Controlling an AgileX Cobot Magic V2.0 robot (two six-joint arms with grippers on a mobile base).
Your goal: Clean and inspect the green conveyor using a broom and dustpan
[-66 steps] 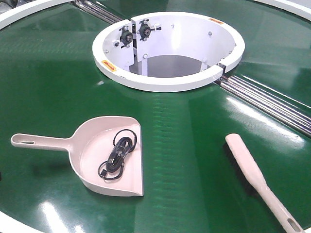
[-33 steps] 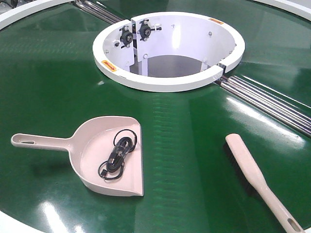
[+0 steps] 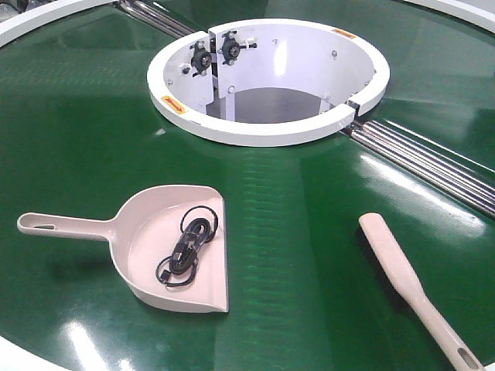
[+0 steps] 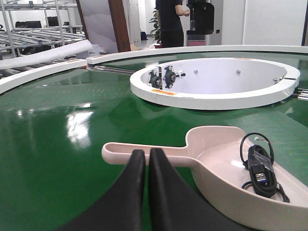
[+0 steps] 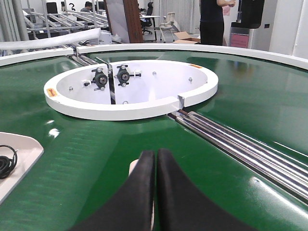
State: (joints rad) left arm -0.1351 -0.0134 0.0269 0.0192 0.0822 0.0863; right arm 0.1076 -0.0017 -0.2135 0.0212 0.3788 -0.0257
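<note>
The beige dustpan (image 3: pixel 147 255) lies on the green conveyor (image 3: pixel 294 232), handle pointing left, with a coiled black cable (image 3: pixel 188 249) inside it. The beige broom (image 3: pixel 402 278) lies to the right, black bristles on its left edge. Neither gripper shows in the front view. In the left wrist view my left gripper (image 4: pixel 147 153) is shut and empty, its tips just short of the dustpan's handle (image 4: pixel 118 153). In the right wrist view my right gripper (image 5: pixel 155 154) is shut and empty above the broom, whose pale end (image 5: pixel 133 167) peeks out beside the left finger.
The white central ring opening (image 3: pixel 271 127) with bearing blocks sits behind the tools. Steel rollers (image 3: pixel 433 166) run along a belt seam at the right. The white outer rim (image 3: pixel 31 19) curves at the far left. A person stands beyond the conveyor (image 4: pixel 169 19).
</note>
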